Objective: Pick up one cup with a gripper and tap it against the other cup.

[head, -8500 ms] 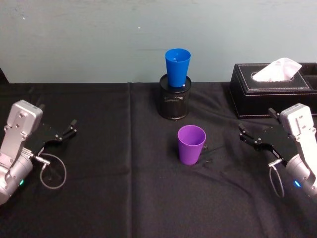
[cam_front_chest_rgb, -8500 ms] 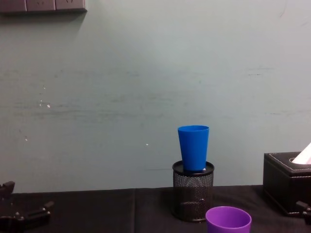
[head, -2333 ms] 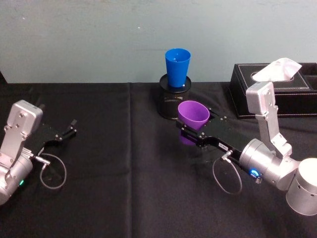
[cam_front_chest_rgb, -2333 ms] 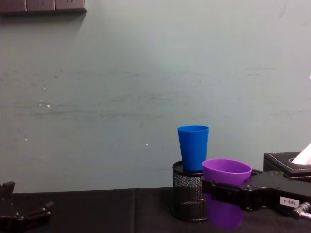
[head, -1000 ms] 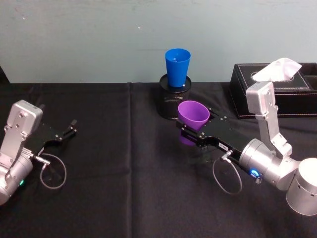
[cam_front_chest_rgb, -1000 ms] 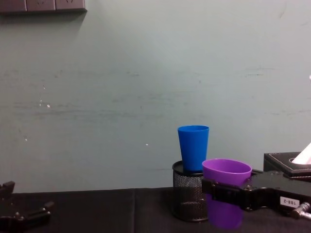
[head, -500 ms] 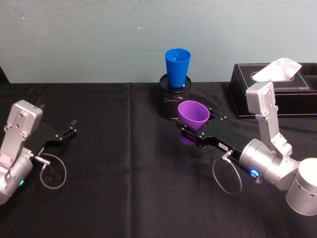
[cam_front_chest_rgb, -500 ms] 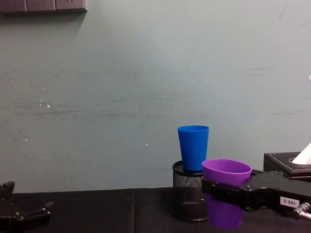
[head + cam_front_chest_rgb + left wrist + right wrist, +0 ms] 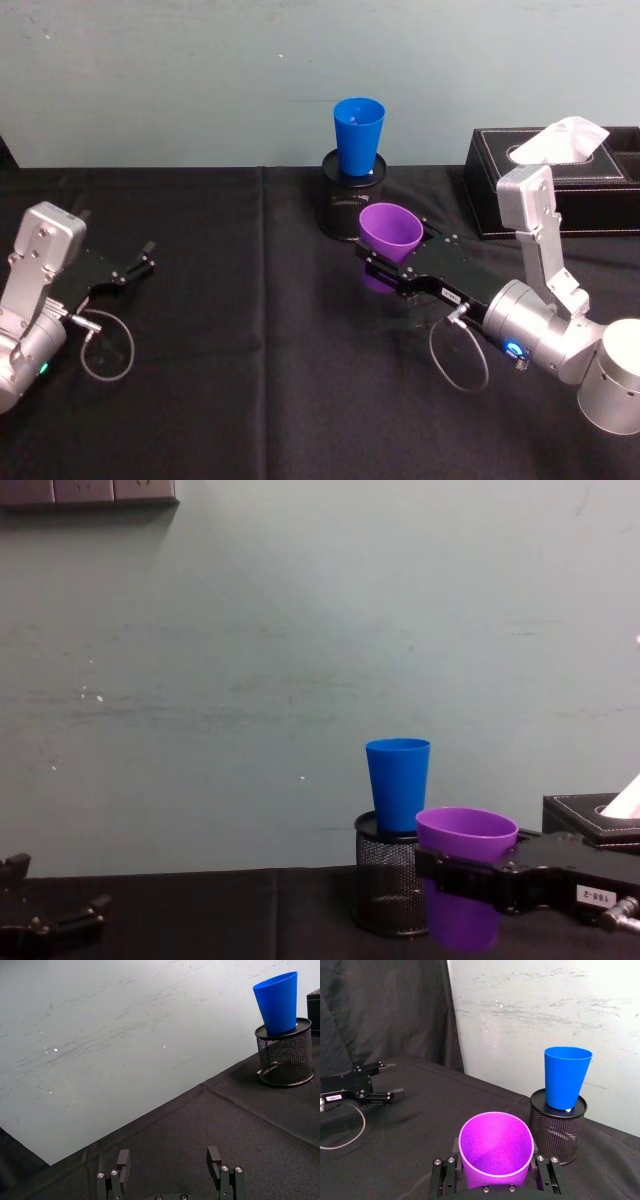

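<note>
Chest view, right gripper fingers clamp purple cup, half-hiding holder, left gripper spread.

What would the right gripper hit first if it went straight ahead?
Probably the black mesh holder under the blue cup: it stands just ahead, slightly to one side, level with the right gripper and its purple cup. It may only graze; depth is unclear.

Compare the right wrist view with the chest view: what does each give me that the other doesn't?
Right wrist: the purple cup's empty inside, with the right tool's fingers on either side of it. Chest: side-on heights, the purple rim about level with the mesh holder's top, below the blue cup's rim; also the tissue box. Both: the two cups, the holder, the left tool.
</note>
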Controlling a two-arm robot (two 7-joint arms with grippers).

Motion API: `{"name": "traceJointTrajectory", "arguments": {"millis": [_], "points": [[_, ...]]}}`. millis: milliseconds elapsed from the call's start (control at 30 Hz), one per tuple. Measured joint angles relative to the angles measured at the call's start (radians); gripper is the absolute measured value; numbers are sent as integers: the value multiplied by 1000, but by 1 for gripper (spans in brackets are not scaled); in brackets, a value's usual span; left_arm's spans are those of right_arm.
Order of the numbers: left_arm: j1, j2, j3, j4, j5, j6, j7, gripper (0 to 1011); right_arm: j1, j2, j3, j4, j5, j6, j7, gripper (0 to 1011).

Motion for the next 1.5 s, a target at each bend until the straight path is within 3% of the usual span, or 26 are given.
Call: {"name": "traceJointTrajectory", "arguments": {"millis": [1500], "points": [[0, 0, 0, 0, 0, 0, 0, 1000, 0, 0, 0, 0, 0, 0, 0, 723]]}}
